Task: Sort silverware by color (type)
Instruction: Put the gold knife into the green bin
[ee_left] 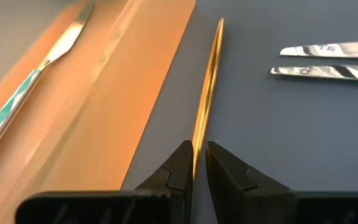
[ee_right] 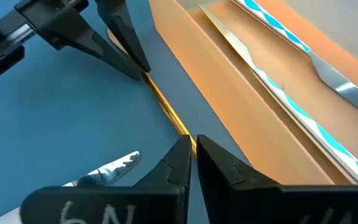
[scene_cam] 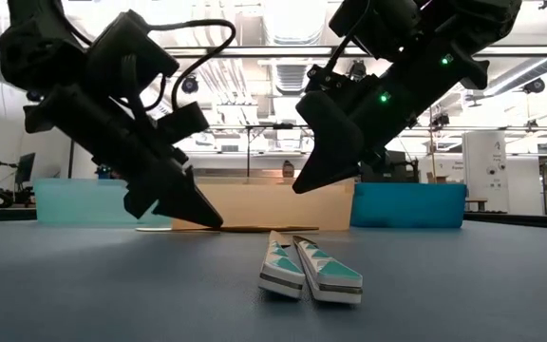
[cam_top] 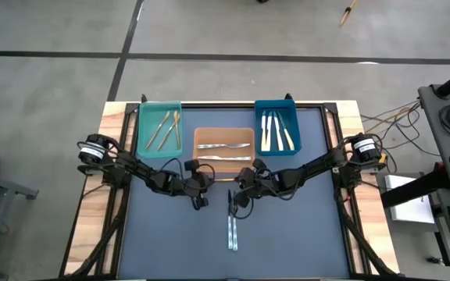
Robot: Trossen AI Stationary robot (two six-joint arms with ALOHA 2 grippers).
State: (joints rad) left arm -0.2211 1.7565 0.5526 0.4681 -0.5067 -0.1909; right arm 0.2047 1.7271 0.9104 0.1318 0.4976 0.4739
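A slim gold piece of silverware [ee_left: 207, 81] lies on the dark table just in front of the orange bin's near wall [ee_left: 135, 93]. My left gripper [ee_left: 199, 144] is down at table height [scene_cam: 212, 220] and shut on it near its middle. My right gripper [ee_right: 192, 142] is shut and hangs above the table [scene_cam: 300, 185], over one end of the gold piece, touching nothing. Two silver pieces with teal-patterned handles [cam_top: 231, 226] lie side by side on the table nearer the front edge. My left gripper pinches the gold piece [ee_left: 196, 134] near its middle between its two fingertips. The fingers slant down from the table's left and lie along the piece, which runs straight on from them [ee_right: 166, 109]. The piece is turned on its thin edge, low along the table.
The orange bin [cam_top: 223, 130] holds two silver pieces with teal-patterned handles. A teal bin [cam_top: 141, 129] at the back left holds gold pieces. A blue bin [cam_top: 295, 125] at the back right holds cream-handled ones. The two arms' grippers are close together at the table's middle.
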